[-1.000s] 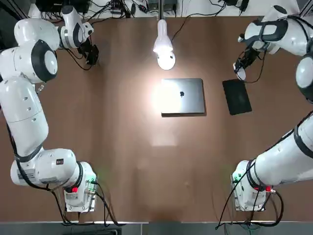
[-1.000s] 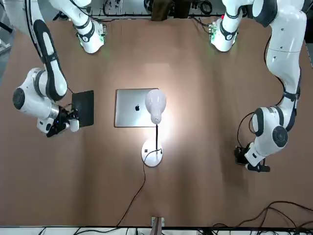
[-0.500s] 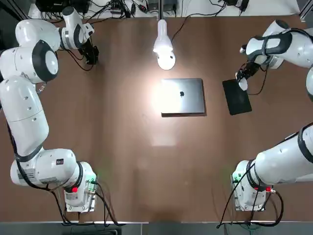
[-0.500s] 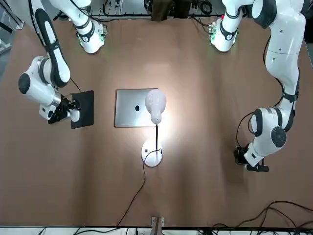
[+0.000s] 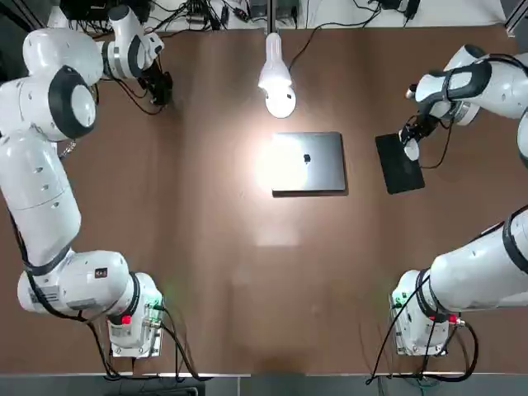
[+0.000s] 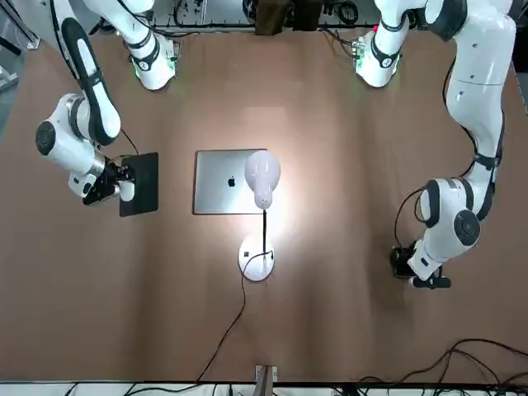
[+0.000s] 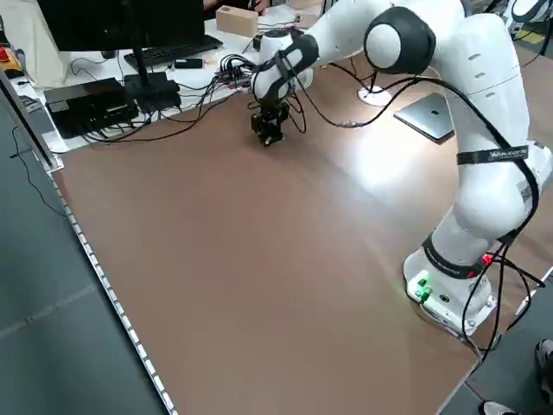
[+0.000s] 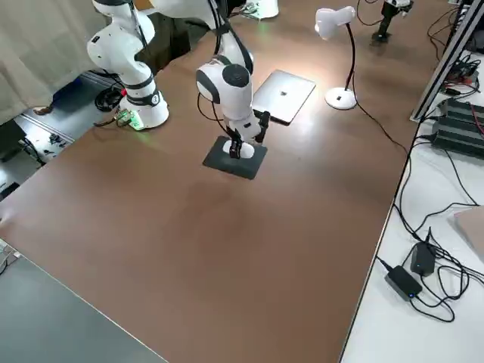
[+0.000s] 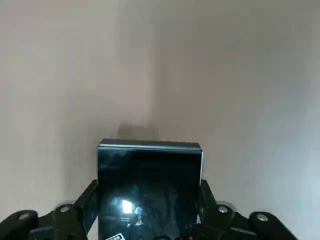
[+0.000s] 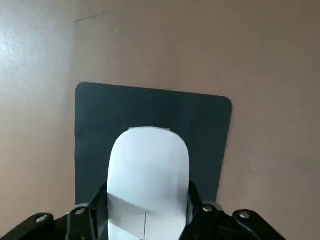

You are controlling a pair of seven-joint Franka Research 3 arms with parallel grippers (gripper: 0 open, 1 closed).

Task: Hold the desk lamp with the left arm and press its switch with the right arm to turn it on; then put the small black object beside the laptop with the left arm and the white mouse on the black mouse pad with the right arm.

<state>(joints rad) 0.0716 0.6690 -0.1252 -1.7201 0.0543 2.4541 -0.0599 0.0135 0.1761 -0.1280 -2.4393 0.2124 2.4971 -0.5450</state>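
Observation:
The small black object [image 9: 150, 175], a glossy box, sits between the fingers of my left gripper [image 5: 162, 87], which is shut on it at the table's far left; the laptop [image 5: 308, 162] lies closed far to its right at mid-table. My right gripper [image 5: 410, 145] is shut on the white mouse [image 10: 148, 175] and holds it over the far end of the black mouse pad [image 5: 399, 164], right of the laptop. Whether the mouse touches the pad I cannot tell. The desk lamp [image 5: 279, 97] is lit, its head above the laptop's far edge and its base [image 6: 256, 257] behind.
The lamp's cable [image 6: 231, 318] trails from its base to the table's far edge. Cables and electronics [image 7: 104, 99] crowd the strip beyond that edge. Both arm bases [image 5: 132, 318] stand at the near edge. A wide stretch of bare brown tabletop [image 5: 264, 272] lies in front of the laptop.
The right gripper has carried the mouse from beyond the pad's far edge to over the pad. The left gripper has shut on the black object and shifted slightly right.

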